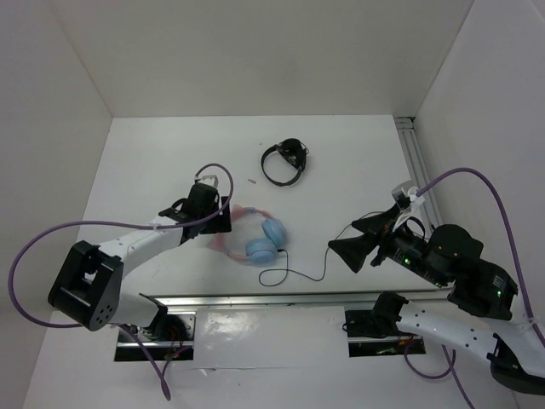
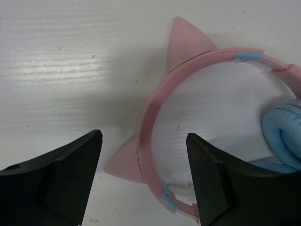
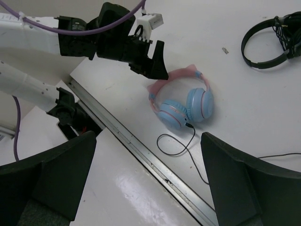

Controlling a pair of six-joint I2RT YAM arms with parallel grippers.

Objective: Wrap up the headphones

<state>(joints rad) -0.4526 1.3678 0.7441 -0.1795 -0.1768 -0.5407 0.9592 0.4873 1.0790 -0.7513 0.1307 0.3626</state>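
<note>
The headphones [image 1: 271, 232] lie flat on the white table [image 1: 170, 153], about midway between your two arms. Their long axis runs on a slant in the overhead view. The pink headband [image 2: 151, 120] arches toward the far left and the two light blue earcups [image 3: 199, 104] sit side by side at the near right end. The cat ears [image 2: 186, 44] point outward from the band, away from the cups.

Your left gripper [image 2: 143, 135] is right at the crown of the band. Its jaws stand apart, one on each side of the pink arc, and are not pinching it.

Your right gripper [image 3: 148, 136] hangs spread wide with nothing in it, off to the right of the headphones. It is above the stretch of table where the thin black cable [image 1: 305, 275] trails out from the cups.

A second pair, the all-black headphones [image 1: 285, 162], rests farther back on the table, well apart.
</note>
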